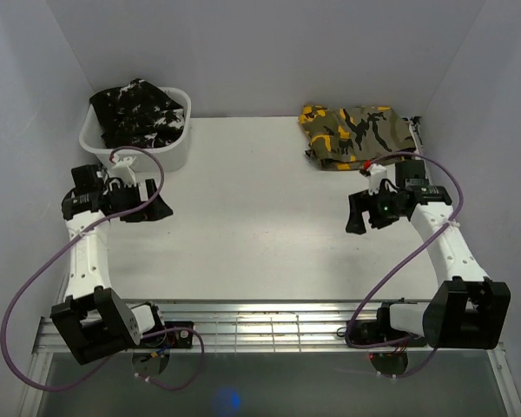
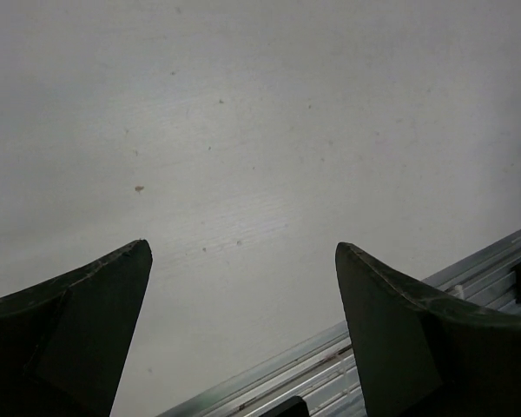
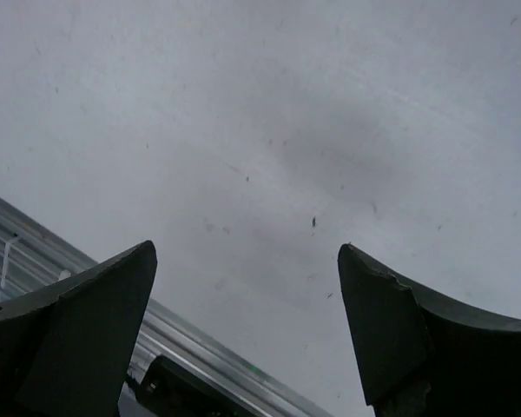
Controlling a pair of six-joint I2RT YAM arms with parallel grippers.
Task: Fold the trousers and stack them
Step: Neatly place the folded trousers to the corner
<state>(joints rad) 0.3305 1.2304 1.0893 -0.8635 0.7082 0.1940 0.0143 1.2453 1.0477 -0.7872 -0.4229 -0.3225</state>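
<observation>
Olive-grey trousers (image 1: 354, 135) with orange-yellow and black patches lie folded at the back right of the table. Black trousers (image 1: 137, 111) with white flecks sit bunched in the white tub (image 1: 169, 153) at the back left. My left gripper (image 1: 155, 211) hangs open at the left, below the tub, apart from it. In the left wrist view that gripper (image 2: 243, 248) holds nothing, only bare table between its fingers. My right gripper (image 1: 359, 217) is open too, in front of the olive trousers and clear of them. The right wrist view shows this gripper (image 3: 247, 248) empty over the table.
White walls close in the table at the back and both sides. A metal rail (image 1: 269, 326) runs along the near edge, between the two arm bases. A dark strap end (image 1: 415, 130) sticks out beside the olive trousers at the right wall.
</observation>
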